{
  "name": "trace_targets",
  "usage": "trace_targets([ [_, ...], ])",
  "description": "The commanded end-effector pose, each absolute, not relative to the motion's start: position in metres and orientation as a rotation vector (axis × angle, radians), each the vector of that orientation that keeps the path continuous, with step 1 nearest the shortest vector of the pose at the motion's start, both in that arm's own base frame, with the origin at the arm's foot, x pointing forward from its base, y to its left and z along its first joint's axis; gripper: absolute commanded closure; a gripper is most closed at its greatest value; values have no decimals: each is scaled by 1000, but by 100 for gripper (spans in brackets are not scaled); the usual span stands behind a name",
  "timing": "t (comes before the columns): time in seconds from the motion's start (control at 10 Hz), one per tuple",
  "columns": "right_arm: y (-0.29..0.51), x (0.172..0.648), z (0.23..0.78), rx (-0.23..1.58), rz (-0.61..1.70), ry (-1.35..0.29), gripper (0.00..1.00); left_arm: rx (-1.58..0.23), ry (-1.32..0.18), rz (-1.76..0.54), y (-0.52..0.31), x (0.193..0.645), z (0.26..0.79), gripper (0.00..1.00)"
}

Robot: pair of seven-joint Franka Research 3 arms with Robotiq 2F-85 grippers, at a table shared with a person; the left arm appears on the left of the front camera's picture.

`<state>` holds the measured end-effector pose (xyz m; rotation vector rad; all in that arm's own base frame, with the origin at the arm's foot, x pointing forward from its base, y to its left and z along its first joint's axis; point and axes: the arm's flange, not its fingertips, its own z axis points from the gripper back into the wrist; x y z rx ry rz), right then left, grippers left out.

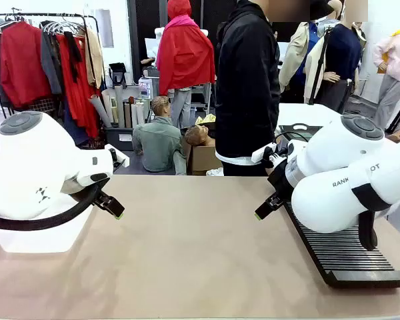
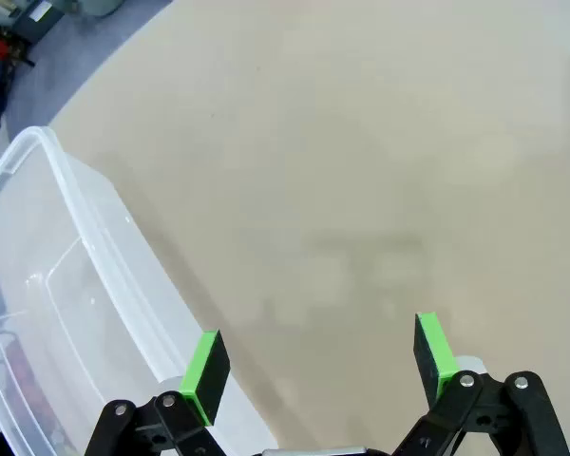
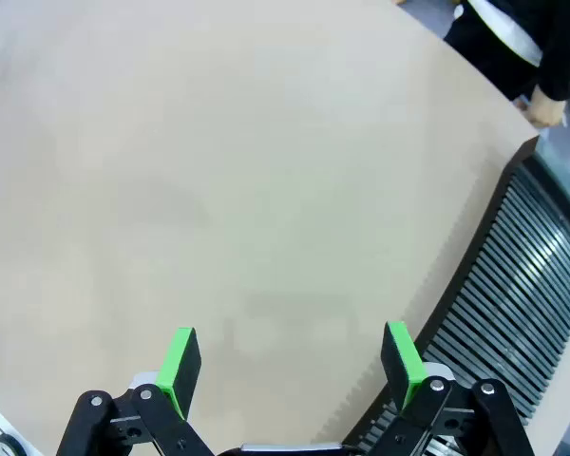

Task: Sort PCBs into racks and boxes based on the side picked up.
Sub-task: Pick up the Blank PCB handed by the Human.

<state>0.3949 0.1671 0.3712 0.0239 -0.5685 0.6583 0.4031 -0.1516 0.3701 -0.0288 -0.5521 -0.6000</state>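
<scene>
Pickup not yet begun: left gripper (image 2: 319,362) by nine-o'clock clear plastic tub (image 2: 103,224), right gripper (image 3: 292,365) by three-o'clock black slotted rack (image 3: 524,285), both gaping empty, awaiting handover.

Black ridged rack (image 1: 341,257); clear tub (image 2: 57,304)

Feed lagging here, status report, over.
Left gripper, right gripper: jaws open, empty. Rack by right, box by left. Person at far edge.

robot shells and person's clothing
glossy white rounded left arm (image 1: 33,167) with grey disc joint cap (image 1: 20,123) and thick black cable (image 1: 47,221); matching white right arm (image 1: 340,200) with black lettering (image 1: 345,181) and black strap (image 1: 365,197). black-linkage left gripper (image 2: 318,366) and right gripper (image 3: 290,366): green pads (image 2: 206,372), silver screws (image 2: 466,380). person (image 1: 247,80): black jacket, white hem (image 1: 243,160).
</scene>
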Motion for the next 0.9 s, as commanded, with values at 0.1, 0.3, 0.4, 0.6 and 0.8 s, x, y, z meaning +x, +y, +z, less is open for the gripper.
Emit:
trace_targets([
  [0.1, 167, 395, 371, 24, 658, -569, 0, -29, -552, -600, -152, 403, 370, 0],
  [0.3, 167, 395, 371, 24, 658, -569, 0, -29, -552, -600, -152, 403, 370, 0],
  [0.4, 167, 395, 371, 24, 658, -569, 0, -29, -552, -600, -152, 403, 370, 0],
  [0.6, 167, 395, 371, 24, 658, -569, 0, -29, -552, -600, -152, 403, 370, 0],
  [0.8, 167, 395, 371, 24, 658, -569, 0, -29, -552, -600, -152, 403, 370, 0],
])
